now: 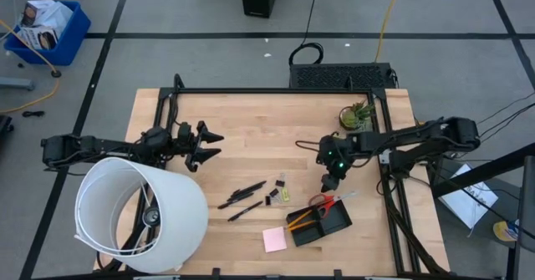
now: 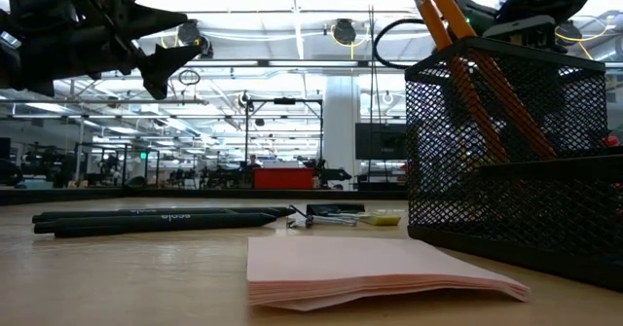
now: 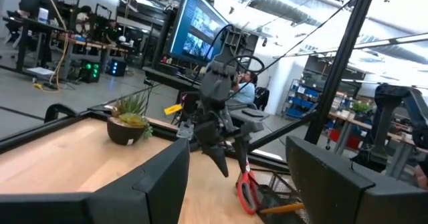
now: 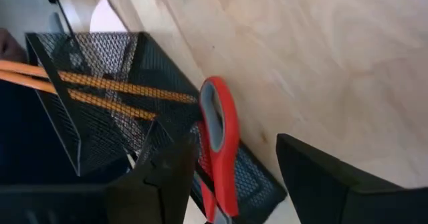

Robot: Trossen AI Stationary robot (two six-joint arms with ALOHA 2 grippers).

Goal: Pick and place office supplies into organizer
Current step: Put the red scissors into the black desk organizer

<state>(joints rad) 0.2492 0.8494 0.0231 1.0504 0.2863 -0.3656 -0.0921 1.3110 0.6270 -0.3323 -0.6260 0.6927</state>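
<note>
Scissors lying across the organizer's edge, more things left on the table

The red-handled scissors (image 1: 323, 202) are seen lying across the far edge of the black mesh organizer (image 1: 328, 225), next to the orange pencils (image 1: 299, 217), with the red handles poking over the rim. The right gripper (image 1: 328, 182) is hung just above them with its fingers spread and nothing held. If it is pulled away crooked, the handles could be bumped and the light organizer tipped. The black pens (image 1: 242, 194), the black clips (image 1: 277, 190) and the pink sticky-note pad (image 1: 274, 240) are still lying on the wooden table (image 1: 251, 121). The left gripper (image 1: 206, 145) is kept open and empty near the big white lampshade (image 1: 142, 213). A small potted plant (image 1: 356, 114) is set at the far edge. A big workshop with screens is seen behind.
</note>
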